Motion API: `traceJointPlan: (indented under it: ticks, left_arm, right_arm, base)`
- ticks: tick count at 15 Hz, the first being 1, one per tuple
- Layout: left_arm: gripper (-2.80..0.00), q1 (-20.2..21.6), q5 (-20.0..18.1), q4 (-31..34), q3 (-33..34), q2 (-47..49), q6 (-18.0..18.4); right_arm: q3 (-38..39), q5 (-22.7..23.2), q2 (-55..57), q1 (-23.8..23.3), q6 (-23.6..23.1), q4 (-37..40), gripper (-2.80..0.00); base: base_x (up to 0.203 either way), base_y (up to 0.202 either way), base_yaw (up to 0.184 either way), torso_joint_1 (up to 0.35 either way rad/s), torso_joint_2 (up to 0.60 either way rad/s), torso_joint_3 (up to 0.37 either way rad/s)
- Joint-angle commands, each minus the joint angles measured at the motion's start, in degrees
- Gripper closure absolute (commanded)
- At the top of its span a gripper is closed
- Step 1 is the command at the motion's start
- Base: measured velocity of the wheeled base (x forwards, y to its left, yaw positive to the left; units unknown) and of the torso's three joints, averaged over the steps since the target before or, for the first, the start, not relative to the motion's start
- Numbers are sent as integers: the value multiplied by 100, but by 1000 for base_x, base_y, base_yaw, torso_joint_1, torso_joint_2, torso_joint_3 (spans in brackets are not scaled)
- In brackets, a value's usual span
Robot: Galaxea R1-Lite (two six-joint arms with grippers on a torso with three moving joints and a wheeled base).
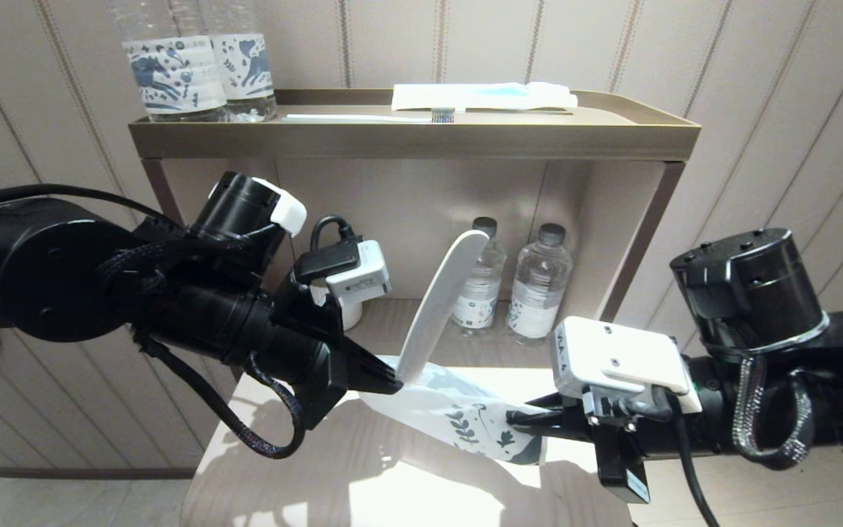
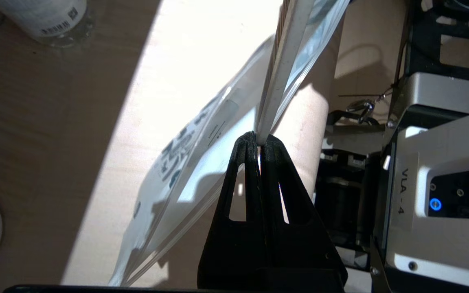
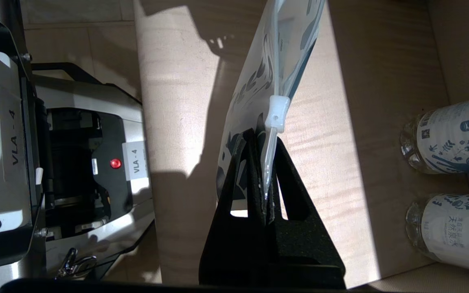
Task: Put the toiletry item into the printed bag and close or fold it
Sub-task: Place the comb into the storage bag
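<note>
The left gripper (image 1: 392, 382) is clamped on a white comb (image 1: 442, 300) above the table (image 1: 392, 483); the right gripper (image 1: 515, 419) pinches the printed bag (image 1: 458, 417) beside its slider (image 3: 277, 113). The mouth looks open, but the comb may catch there.

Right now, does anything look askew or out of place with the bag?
Yes: the white comb held by the left hand stands steeply tilted, mostly outside the printed bag, whose slider end the right hand grips.
</note>
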Motion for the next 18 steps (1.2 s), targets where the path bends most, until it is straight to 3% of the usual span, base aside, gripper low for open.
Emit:
traceJointPlan:
  ticks: [1, 8, 13, 18]
  left_arm:
    - [0, 50, 18, 86, -4, -23, 85]
    - [0, 68, 360, 332, -480, 105, 253]
    - [0, 65, 402, 866, -758, 168, 758]
    - [0, 67, 320, 976, -1048, 121, 800]
  right_arm:
    - [22, 32, -16, 3, -23, 0, 0]
    - [137, 265, -106, 12, -5, -9, 0]
    - [99, 877, -149, 3, 137, 8, 0]
    - [174, 1423, -136, -6, 223, -9, 0]
  base:
    - [0, 0, 0, 0, 0, 0]
    - [0, 0, 0, 0, 0, 0]
    - [0, 0, 0, 0, 0, 0]
    - [0, 0, 0, 0, 0, 0]
